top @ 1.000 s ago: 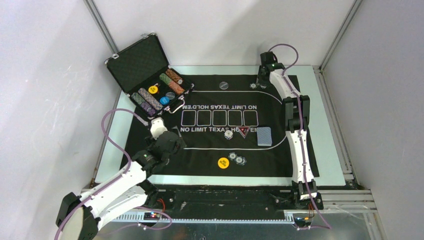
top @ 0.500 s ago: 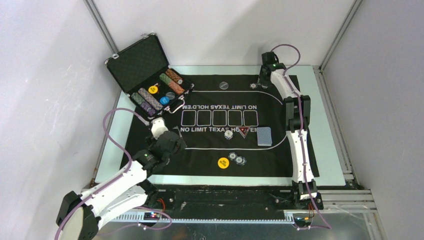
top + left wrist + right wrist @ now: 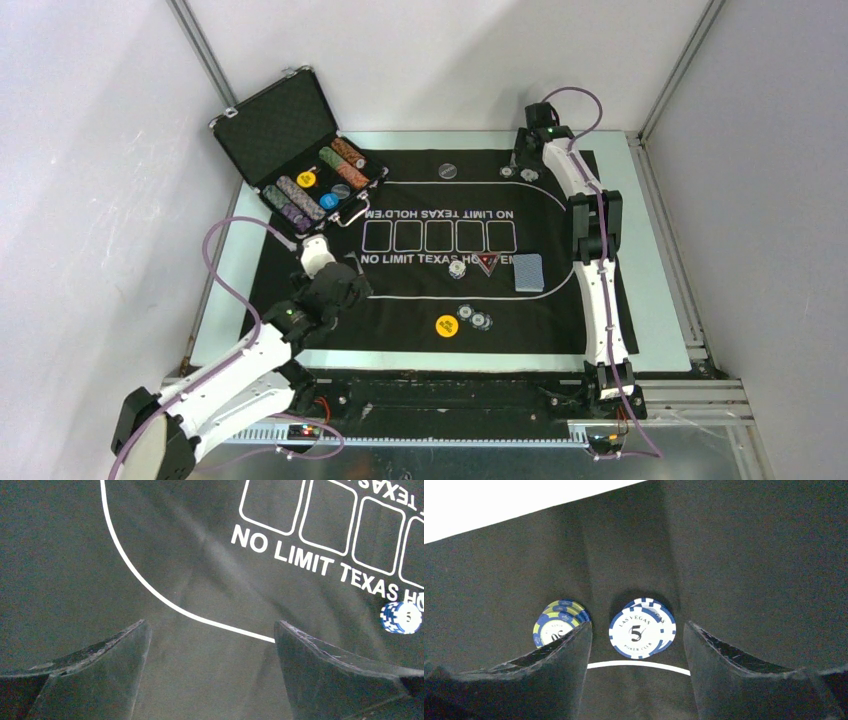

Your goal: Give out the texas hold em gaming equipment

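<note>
Blue-white chips point(image 3: 642, 630) lie flat, seemingly stacked, inside the spread right gripper point(image 3: 638, 626), left gripper point(image 3: 211, 623) likewise spread.

Slightly fanned white-and-blue "5" chip stack point(image 3: 641, 630) lying flat, yellow-and-blue chip stack point(image 3: 555, 625) just beside it, blue-backed card deck point(image 3: 529, 272) well apart.

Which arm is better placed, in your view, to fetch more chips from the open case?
Left, probably: the left gripper hangs open over the mat near the case; the right gripper is at the far right corner, around a stack of 5 chips.
</note>
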Controlling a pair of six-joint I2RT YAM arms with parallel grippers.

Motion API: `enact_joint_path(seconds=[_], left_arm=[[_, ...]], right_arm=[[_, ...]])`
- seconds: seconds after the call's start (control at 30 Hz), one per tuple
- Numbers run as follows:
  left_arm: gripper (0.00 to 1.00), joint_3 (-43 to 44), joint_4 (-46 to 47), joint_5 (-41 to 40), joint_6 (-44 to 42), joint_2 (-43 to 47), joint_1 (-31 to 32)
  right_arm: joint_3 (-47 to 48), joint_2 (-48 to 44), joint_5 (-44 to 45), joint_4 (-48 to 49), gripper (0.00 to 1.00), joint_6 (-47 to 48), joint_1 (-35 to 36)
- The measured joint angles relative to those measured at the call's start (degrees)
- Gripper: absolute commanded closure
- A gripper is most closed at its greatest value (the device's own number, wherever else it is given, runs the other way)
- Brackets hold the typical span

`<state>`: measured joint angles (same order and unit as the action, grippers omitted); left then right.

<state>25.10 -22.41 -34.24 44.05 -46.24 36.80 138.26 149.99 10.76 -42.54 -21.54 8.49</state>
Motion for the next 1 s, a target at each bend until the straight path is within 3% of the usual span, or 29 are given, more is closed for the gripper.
enact_joint_path(seconds=[0.17,0.3,0.5,0.73,1.0], left_arm=[[0.00,0.0,0.1,0.4,-0.2,1.5,0.0],[0.00,0.0,0.1,0.6,-0.2,2.4,0.0],[0.00,0.0,0.0,1.1,-0.2,4.5,0.0],[0.00,0.0,-0.7,1.1,-0.2,7.7,0.0],[0.00,-0.1,-0.9,1.5,-0.1,8.4,0.0]], right_arm=[[-2.1,-2.1,-0.1,1.3,0.20,0.9,0.0],[-7.1,-7.7,-0.5,2.5,0.02,2.4,0.2],[-19.0,-19.4,-1.8,5.0,0.00,8.0,2.4],[-44.3,-33.9,-2.0,11.1,0.00,14.3,16.2],[-55.1,-37.6,-3.7,11.6,0.03,12.2,32.5]])
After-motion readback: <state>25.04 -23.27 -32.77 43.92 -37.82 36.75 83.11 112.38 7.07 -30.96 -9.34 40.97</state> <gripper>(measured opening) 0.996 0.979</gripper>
